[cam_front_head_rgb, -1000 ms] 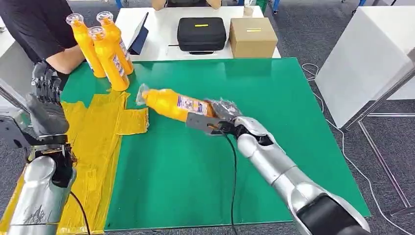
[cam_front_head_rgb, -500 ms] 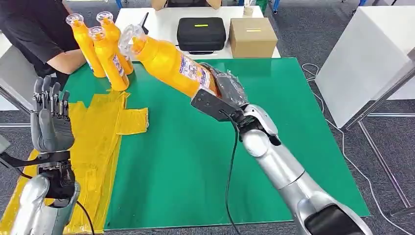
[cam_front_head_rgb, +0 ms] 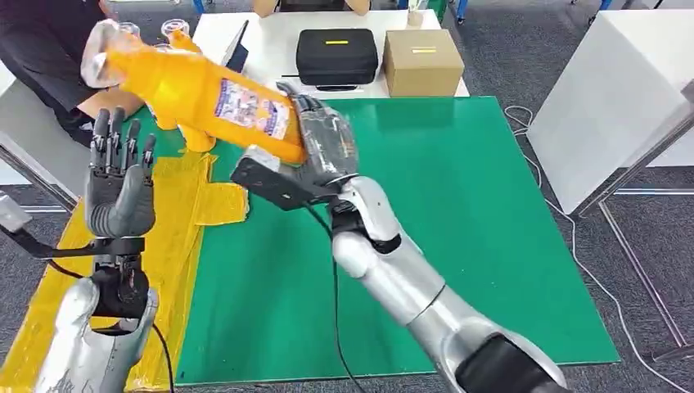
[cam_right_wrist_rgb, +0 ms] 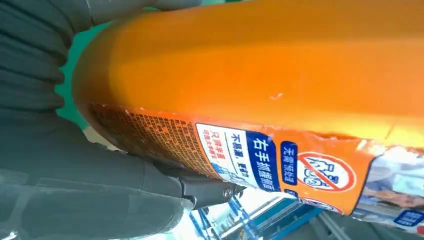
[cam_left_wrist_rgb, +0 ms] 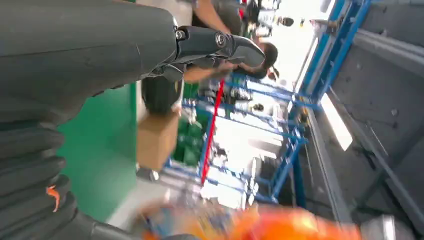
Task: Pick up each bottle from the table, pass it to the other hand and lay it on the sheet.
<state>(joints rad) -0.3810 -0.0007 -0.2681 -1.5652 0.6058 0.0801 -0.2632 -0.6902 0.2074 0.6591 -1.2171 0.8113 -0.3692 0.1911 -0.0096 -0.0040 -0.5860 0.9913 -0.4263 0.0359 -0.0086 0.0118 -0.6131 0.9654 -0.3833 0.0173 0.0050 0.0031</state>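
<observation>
At the left of the head view the left hand (cam_front_head_rgb: 119,184) is raised over the yellow sheet (cam_front_head_rgb: 168,237), palm forward, fingers (cam_front_head_rgb: 121,141) straight up and spread, holding nothing; its wrist view shows the thumb (cam_left_wrist_rgb: 220,45) apart from the rest and a blurred orange shape at the picture's lower edge. The sheet lies along the left side of the green table (cam_front_head_rgb: 458,213). Above and just right of that hand, the orange bottle (cam_front_head_rgb: 200,92) hangs in the air, tilted, its clear cap (cam_front_head_rgb: 100,59) toward the left and higher than its base. Behind it more orange bottles (cam_front_head_rgb: 182,49) stand at the table's far left corner, partly hidden. The right hand (cam_front_head_rgb: 323,147) is clamped round the held bottle's base end, over the table; the right wrist view shows the label (cam_right_wrist_rgb: 270,160) close up with grey fingers (cam_right_wrist_rgb: 150,182) against it. Further right, on a white table (cam_front_head_rgb: 270,49) behind, sit a black case (cam_front_head_rgb: 336,56) and a cardboard box (cam_front_head_rgb: 423,62).
</observation>
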